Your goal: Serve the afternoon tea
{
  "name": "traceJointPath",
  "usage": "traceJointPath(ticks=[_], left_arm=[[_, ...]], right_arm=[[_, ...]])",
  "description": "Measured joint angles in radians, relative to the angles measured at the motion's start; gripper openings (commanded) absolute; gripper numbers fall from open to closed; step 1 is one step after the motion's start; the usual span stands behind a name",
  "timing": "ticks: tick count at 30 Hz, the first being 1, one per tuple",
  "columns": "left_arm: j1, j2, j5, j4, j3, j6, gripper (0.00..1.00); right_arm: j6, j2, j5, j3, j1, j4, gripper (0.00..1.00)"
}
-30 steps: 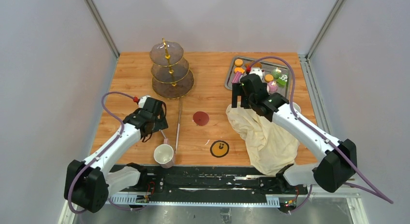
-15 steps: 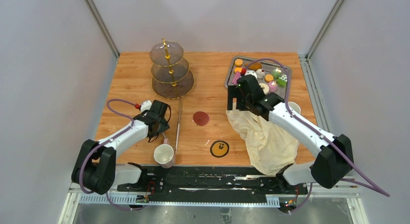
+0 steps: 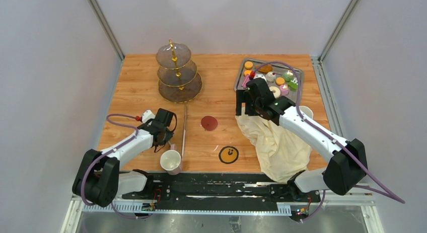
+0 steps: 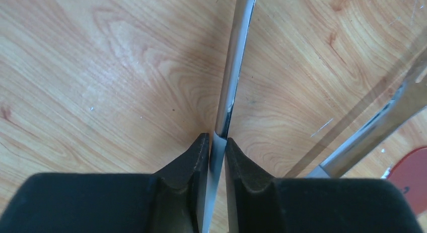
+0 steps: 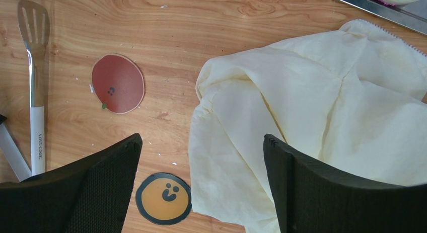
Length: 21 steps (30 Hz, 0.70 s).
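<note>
The three-tier glass stand (image 3: 176,74) stands at the back left. Small cakes, a white donut and orange macarons (image 3: 276,80) lie on the steel tray (image 3: 239,78) at the back right. One pale mug (image 3: 171,161) sits near the front edge; a second mug (image 3: 306,111) peeks out behind my right arm. My left gripper (image 3: 168,139) (image 4: 217,137) is low on the table, just behind the front mug. It is shut on the white handle of a thin steel utensil (image 4: 232,67). My right gripper (image 3: 244,103) (image 5: 201,138) hangs open over the cloth's left edge, holding nothing.
A crumpled cream cloth (image 3: 277,142) (image 5: 312,102) covers the right front. A slotted spatula (image 3: 186,126) (image 5: 34,92) lies beside my left gripper. A red coaster (image 3: 209,123) (image 5: 118,83) and an orange smiley coaster (image 3: 228,154) (image 5: 163,198) lie mid-table.
My left gripper has come down toward the front mug and closed from open onto the utensil's handle. My right gripper has drawn back a little from the tray, still open.
</note>
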<state>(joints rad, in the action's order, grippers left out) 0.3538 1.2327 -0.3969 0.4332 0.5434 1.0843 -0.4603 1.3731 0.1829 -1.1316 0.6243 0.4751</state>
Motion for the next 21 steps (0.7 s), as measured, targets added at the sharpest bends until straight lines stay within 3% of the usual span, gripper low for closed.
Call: traceJointPath(ticks=[5, 9, 15, 18, 21], left_arm=[[0.000, -0.073, 0.002, 0.018, -0.032, 0.068, 0.10], [0.000, -0.130, 0.008, 0.022, -0.063, 0.114, 0.10], [0.000, -0.158, 0.052, -0.039, -0.074, 0.119, 0.52], [0.000, -0.145, 0.095, -0.075, -0.072, 0.096, 0.62], [0.000, -0.135, 0.133, -0.085, -0.070, 0.072, 0.66]], right_arm=[[0.000, 0.003, -0.005, 0.000, 0.000, 0.000, 0.88], [0.001, 0.013, -0.014, 0.000, 0.000, 0.000, 0.88], [-0.005, 0.029, -0.038, 0.000, 0.024, -0.011, 0.87], [-0.016, 0.056, -0.054, -0.003, 0.073, -0.042, 0.87], [-0.026, 0.107, -0.063, -0.010, 0.138, -0.083, 0.87]])
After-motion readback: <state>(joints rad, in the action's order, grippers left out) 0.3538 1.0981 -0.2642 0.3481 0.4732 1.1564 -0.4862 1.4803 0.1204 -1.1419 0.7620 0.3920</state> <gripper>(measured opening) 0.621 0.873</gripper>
